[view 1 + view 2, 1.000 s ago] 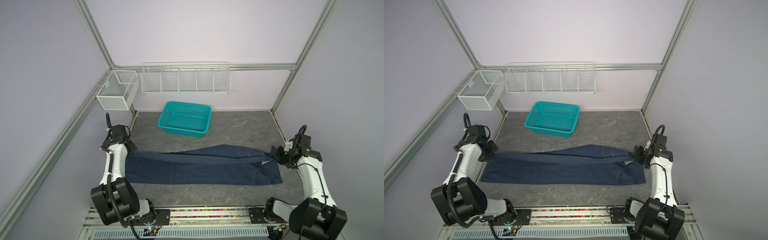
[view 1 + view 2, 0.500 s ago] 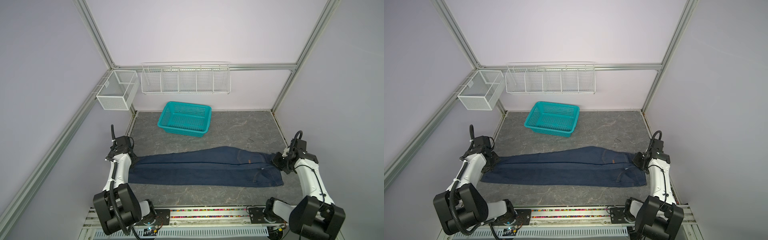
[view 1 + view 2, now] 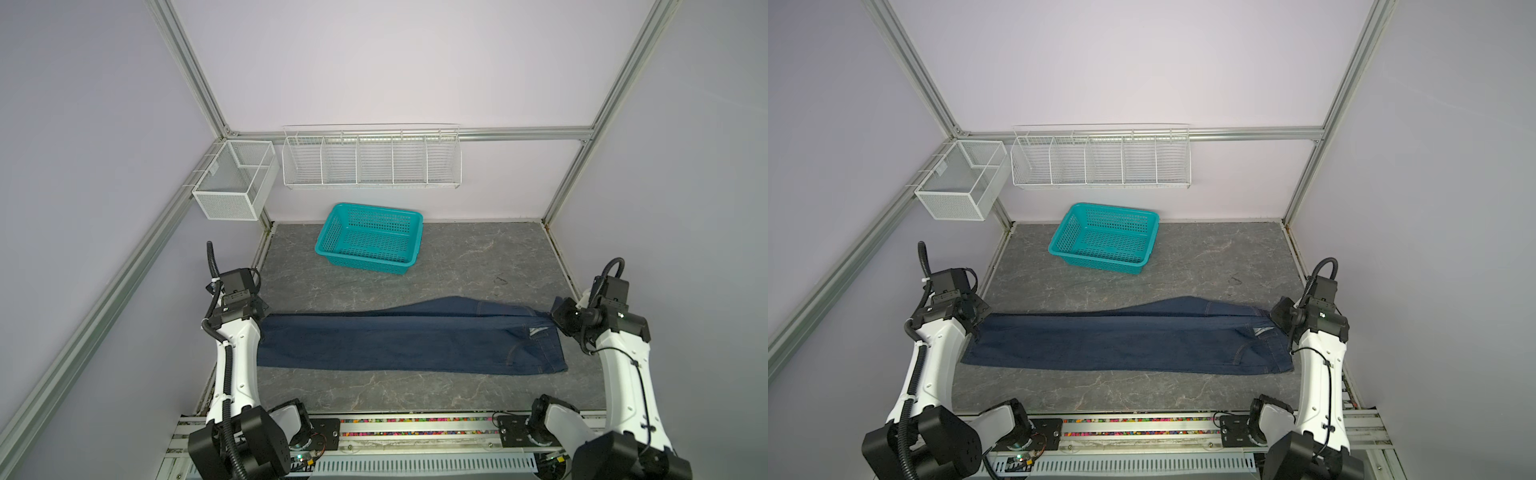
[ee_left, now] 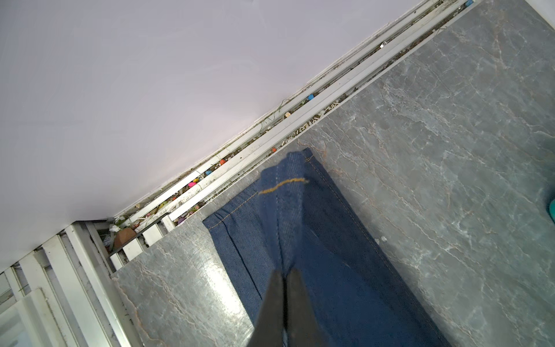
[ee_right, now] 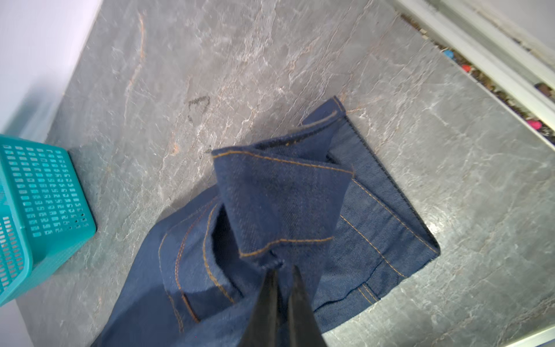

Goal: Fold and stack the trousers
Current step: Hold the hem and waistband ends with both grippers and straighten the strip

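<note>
The left fingers (image 4: pixel 274 290) are closed on the hem end of the trousers (image 3: pixel 395 345), lifting a fold of it. The trousers lie lengthwise across the surface (image 3: pixel 457 257), nearer than the teal basket (image 3: pixel 365 262). The right fingers (image 5: pixel 270 291) are closed on the bunched waistband edge.

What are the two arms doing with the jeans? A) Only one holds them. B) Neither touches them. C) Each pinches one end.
C: the left end effector is shut on the hem end of the jeans, the right end effector on the waist end.
</note>
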`<state>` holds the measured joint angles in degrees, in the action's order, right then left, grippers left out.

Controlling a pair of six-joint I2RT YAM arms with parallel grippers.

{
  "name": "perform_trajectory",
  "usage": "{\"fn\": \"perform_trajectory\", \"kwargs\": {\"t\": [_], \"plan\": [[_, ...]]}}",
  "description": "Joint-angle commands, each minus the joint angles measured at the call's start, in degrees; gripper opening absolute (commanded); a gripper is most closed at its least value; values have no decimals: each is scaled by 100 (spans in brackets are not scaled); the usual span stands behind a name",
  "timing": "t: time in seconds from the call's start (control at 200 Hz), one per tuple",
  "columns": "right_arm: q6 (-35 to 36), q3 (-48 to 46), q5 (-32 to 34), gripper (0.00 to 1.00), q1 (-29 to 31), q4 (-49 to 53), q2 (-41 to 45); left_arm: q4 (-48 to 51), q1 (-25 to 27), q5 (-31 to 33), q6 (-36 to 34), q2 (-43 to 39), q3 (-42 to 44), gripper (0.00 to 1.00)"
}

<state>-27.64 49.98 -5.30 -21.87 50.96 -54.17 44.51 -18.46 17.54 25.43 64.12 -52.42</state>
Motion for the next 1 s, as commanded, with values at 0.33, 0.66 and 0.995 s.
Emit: {"fn": "perform_trajectory", "kwargs": {"t": [0.33, 0.66, 0.995], "plan": [[-320, -1020, 606, 17, 58, 457, 269, 161, -61, 737, 996, -602, 1155, 0], [-970, -992, 1144, 33, 75, 868, 289, 118, -61, 721, 1495, -355, 1374, 6], [-1026, -427, 1104, 61, 73, 852, 491, 523, -67, 999, 1842, -823, 1209, 19]]}}
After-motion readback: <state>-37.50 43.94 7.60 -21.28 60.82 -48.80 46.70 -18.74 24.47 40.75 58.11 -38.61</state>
